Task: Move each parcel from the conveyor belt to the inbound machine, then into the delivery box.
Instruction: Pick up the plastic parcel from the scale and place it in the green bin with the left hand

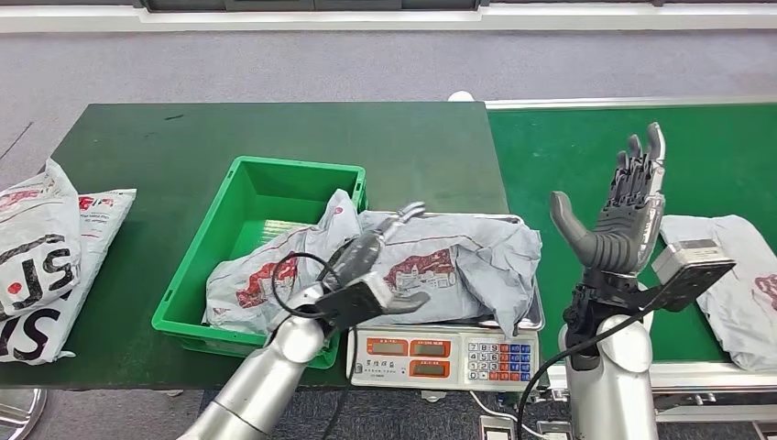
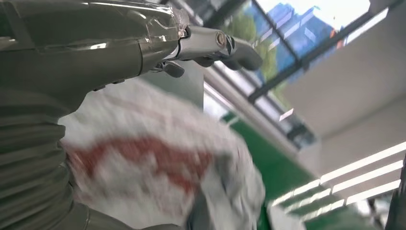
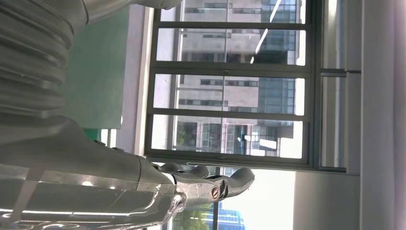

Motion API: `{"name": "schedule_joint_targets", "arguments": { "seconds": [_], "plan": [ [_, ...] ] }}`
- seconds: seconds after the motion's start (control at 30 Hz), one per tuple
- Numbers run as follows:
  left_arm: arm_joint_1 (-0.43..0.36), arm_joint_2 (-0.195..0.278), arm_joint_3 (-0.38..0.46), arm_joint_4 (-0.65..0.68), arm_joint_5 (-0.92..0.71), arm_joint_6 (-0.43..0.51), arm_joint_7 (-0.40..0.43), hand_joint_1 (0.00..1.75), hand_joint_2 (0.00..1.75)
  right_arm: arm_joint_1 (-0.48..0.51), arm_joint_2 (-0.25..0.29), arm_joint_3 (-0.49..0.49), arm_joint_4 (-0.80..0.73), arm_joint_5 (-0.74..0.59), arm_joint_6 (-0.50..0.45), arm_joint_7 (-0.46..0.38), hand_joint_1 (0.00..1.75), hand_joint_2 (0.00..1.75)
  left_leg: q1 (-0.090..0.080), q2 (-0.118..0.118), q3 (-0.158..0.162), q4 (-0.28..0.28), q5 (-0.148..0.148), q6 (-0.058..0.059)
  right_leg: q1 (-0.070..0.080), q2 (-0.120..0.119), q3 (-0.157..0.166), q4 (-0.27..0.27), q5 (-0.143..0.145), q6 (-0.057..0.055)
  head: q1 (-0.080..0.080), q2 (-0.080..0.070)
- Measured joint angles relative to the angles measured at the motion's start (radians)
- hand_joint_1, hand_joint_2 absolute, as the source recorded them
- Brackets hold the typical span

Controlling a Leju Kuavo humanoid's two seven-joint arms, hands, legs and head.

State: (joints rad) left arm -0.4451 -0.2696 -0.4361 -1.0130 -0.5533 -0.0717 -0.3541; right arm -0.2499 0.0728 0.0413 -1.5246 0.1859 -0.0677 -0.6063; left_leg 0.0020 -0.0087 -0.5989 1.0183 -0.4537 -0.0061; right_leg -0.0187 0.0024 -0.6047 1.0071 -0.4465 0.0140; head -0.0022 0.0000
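Open over the grey parcel [image 1: 431,261], the left hand [image 1: 371,275] has its fingers over the crumpled plastic but holds nothing, which looks like a reach meant for dragging or lifting the bag off the scale [image 1: 440,353] toward the green bin [image 1: 234,215] just beside it. The parcel lies across the scale's pan, its left end next to the bin, so I judge the weighing step is about over and the drop into the delivery box is the step in hand. In the left wrist view the parcel [image 2: 158,167] sits blurred close under the hand [image 2: 143,43], with the hand open and not holding it. The right hand [image 1: 618,211] is raised upright over the conveyor's edge, fingers apart and holding nothing, probably parked out of the way. The bag on the scale is a soft, wrinkled grey mailer with red printing, limp enough to sag and fold when lifted. Another parcel [image 1: 733,284] waits on the conveyor belt [image 1: 568,147], and two more mailers [image 1: 46,247] lie at the table's left end.
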Motion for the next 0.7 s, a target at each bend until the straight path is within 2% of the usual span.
{"name": "schedule_joint_targets", "arguments": {
  "seconds": [0.23, 0.37, 0.43, 0.57, 0.7],
  "plan": [
    [-0.107, -0.053, -0.106, 0.268, -0.04, -0.063, 0.065, 0.0, 1.75, 0.006, 0.004, -0.017, -0.006, 0.005, 0.003, 0.023, 0.0, 1.75, 0.0, 0.001, 0.0, 0.0, 0.0, 0.0, 0.0, 0.001, 0.0, 0.0, 0.0, 0.0, 0.0, 0.0],
    [-0.143, -0.068, -0.126, 0.361, -0.03, -0.07, 0.082, 0.22, 1.75, 0.017, 0.006, -0.029, -0.017, 0.011, 0.007, 0.028, 0.0, 1.75, 0.0, 0.001, 0.0, 0.0, 0.0, 0.0, 0.0, 0.001, 0.0, 0.0, 0.0, 0.0, 0.0, 0.0],
    [-0.152, -0.074, -0.126, 0.386, -0.021, -0.074, 0.083, 0.26, 1.75, 0.021, 0.006, -0.034, -0.021, 0.014, 0.009, 0.034, 0.0, 1.75, 0.0, 0.001, 0.0, 0.0, 0.0, 0.0, 0.0, 0.001, 0.0, 0.0, 0.0, 0.0, 0.0, 0.0],
    [-0.16, -0.079, -0.127, 0.41, -0.02, -0.074, 0.089, 1.75, 1.75, 0.024, 0.006, -0.037, -0.029, 0.021, 0.012, 0.039, 0.0, 1.75, 0.0, 0.001, 0.0, 0.0, 0.0, 0.0, 0.0, 0.001, 0.0, 0.0, 0.0, 0.0, 0.0, 0.0],
    [-0.161, -0.08, -0.127, 0.415, -0.026, -0.021, 0.061, 1.75, 1.75, 0.029, 0.007, -0.041, -0.037, 0.025, 0.013, 0.044, 0.0, 1.75, 0.0, 0.0, 0.0, 0.0, 0.0, 0.0, 0.0, 0.0, 0.001, 0.0, 0.0, 0.0, 0.0, 0.0]
  ]
}}
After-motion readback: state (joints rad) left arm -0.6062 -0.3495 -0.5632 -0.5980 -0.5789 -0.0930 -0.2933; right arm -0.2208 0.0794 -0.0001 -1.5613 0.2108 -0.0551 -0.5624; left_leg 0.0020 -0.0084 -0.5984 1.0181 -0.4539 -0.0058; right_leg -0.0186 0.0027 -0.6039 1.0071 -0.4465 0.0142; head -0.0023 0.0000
